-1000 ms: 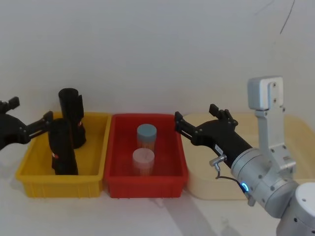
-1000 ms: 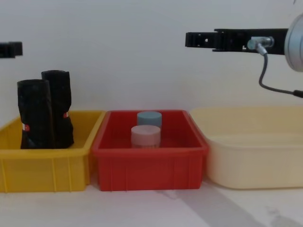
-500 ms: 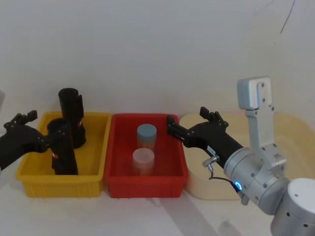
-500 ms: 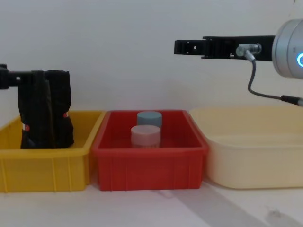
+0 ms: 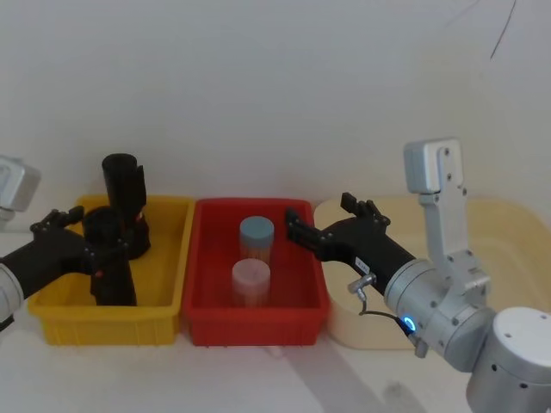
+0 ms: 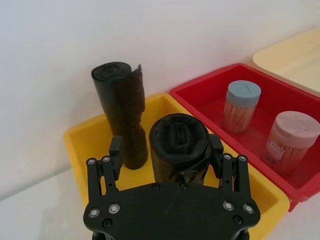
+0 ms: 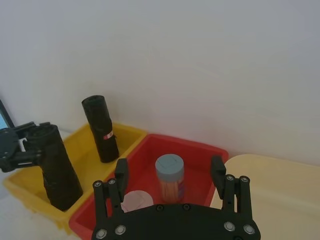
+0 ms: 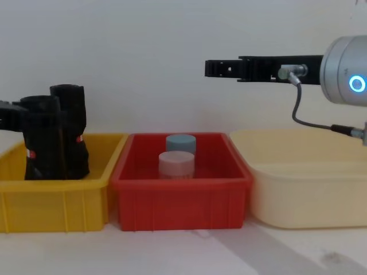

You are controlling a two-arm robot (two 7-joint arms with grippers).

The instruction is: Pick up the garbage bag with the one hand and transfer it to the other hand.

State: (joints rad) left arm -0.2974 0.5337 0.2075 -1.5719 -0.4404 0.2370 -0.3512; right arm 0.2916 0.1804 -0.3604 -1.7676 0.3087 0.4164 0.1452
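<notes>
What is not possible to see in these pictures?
1. Garbage bag lower half: left wrist view, behind the left gripper, which straddles its top.
2. Bag's base: chest view, behind yellow bin wall.
3. Label text: chest view, too small.
4. Whether the jaws touch it: head view, black on black.
5. Red bin rear corner: head view, behind the raised right gripper.

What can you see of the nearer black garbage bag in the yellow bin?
The garbage bag is a black, crinkly plastic roll, standing upright in the yellow bin, near its front wall. Its top shows the rolled layers; a small white-and-red label sits low on its side. A second roll stands just behind it. The open left gripper straddles its upper part, one finger each side; contact is unclear.
</notes>
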